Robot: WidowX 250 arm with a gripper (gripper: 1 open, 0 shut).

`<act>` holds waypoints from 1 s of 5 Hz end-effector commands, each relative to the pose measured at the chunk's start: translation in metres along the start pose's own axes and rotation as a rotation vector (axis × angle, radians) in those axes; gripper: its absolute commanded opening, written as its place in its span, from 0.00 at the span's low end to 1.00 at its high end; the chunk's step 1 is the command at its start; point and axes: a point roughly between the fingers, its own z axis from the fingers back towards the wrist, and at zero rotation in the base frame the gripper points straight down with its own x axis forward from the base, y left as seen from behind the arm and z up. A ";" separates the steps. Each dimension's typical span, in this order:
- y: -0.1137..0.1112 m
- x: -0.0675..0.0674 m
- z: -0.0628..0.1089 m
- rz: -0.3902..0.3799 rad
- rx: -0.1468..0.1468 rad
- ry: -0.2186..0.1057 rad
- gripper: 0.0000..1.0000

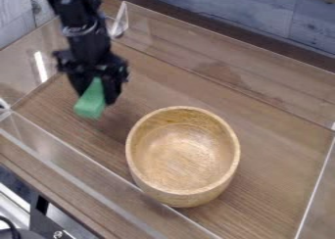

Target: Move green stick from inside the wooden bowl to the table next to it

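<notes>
Hand (93, 89) grasping one green stick (90, 102); one wooden bowl (183, 154) on table (249, 81).

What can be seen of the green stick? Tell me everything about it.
The green stick is a small bright green block, bar-shaped, with a plain matte surface. It hangs roughly upright and slightly tilted, its upper end pinched in the shut black gripper, its lower end free. It seems to be lifted clear of the table, though contact underneath cannot be ruled out. It sits left of the wooden bowl, outside it and not touching it.
</notes>
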 end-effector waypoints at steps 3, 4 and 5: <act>-0.085 0.068 0.019 0.114 -0.044 -0.098 0.00; -0.105 0.078 0.012 0.118 -0.052 -0.111 0.00; -0.113 0.088 0.004 0.120 -0.052 -0.130 0.00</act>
